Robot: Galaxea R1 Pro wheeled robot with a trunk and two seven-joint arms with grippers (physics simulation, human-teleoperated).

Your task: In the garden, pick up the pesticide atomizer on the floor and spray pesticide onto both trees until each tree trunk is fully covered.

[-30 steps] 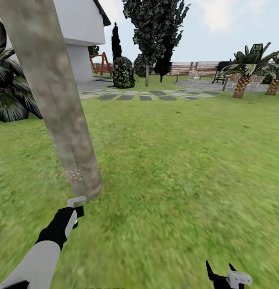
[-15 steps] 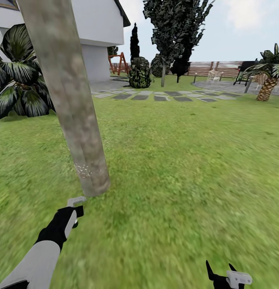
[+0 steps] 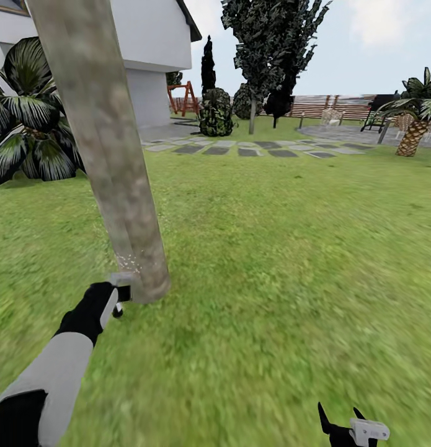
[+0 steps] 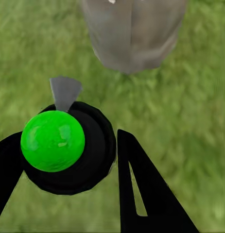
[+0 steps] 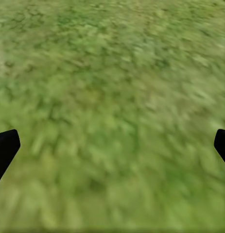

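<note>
Speckling pale mottled tree trunk (image 3: 110,155), white flecks (image 3: 127,261)

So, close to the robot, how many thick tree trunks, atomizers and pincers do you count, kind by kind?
Tree trunk: 1
Pesticide atomizer: 1, held in the left pincer
Pincers: 2, the left pincer and the right pincer, which is open over the grass
Total: 4
</note>
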